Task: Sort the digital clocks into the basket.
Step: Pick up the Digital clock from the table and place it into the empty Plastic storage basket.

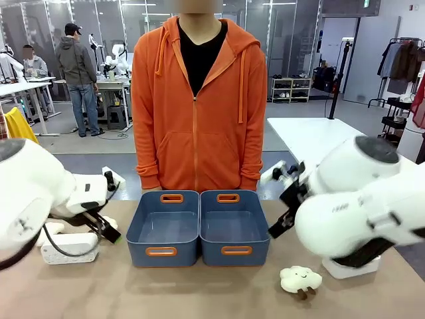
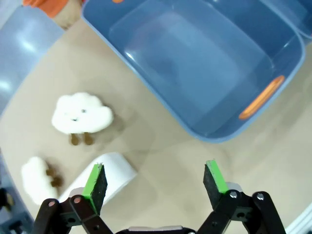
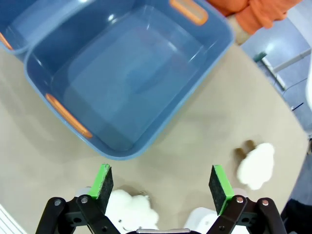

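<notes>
Clocks: we count two, the left lengthwise along the surface's near edge; two baskets; left pincer and right pincer apart.

Front camera faces the person across the table; 2 wrist cameras overlook the bins closely.

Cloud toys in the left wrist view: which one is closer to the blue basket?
The upper cloud plush, lying by itself nearer the blue basket. The lower cloud plush sits farther off, beside the digital clock.
</notes>
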`<act>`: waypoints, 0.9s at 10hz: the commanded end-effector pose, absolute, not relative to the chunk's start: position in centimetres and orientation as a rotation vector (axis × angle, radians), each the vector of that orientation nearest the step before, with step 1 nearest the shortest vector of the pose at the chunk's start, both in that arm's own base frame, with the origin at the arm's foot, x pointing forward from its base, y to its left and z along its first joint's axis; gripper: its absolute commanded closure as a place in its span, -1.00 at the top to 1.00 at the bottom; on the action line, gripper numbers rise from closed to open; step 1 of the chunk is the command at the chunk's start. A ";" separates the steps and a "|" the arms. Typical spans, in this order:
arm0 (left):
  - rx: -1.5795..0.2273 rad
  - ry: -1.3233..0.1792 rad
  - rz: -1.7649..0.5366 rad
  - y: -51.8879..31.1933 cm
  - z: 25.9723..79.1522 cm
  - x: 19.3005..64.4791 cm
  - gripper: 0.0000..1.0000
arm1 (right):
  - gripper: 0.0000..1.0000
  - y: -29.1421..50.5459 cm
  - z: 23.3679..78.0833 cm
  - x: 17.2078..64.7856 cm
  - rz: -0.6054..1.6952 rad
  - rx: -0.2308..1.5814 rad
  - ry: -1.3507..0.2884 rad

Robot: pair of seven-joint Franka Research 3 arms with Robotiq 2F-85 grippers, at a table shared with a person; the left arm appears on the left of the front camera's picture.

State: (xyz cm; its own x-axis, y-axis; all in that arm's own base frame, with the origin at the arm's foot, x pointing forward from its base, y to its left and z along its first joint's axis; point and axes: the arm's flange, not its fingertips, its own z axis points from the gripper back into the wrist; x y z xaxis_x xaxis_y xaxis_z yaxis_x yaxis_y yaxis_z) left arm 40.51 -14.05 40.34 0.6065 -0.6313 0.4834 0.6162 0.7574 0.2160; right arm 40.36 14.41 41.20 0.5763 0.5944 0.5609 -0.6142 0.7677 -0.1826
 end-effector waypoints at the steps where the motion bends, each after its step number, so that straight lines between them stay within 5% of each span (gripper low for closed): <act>1: 0.041 -0.576 -0.822 -8.7 47.5 39.2 1.00 | 1.00 7.6 46.9 40.3 0.754 0.112 -0.700; 4: -0.150 -0.638 -0.863 -1.0 54.5 33.9 1.00 | 1.00 -1.1 51.7 35.6 0.867 0.230 -0.752; 9: -0.338 -0.777 -0.609 4.2 53.9 31.5 1.00 | 1.00 -8.2 52.2 31.6 0.838 0.332 -0.890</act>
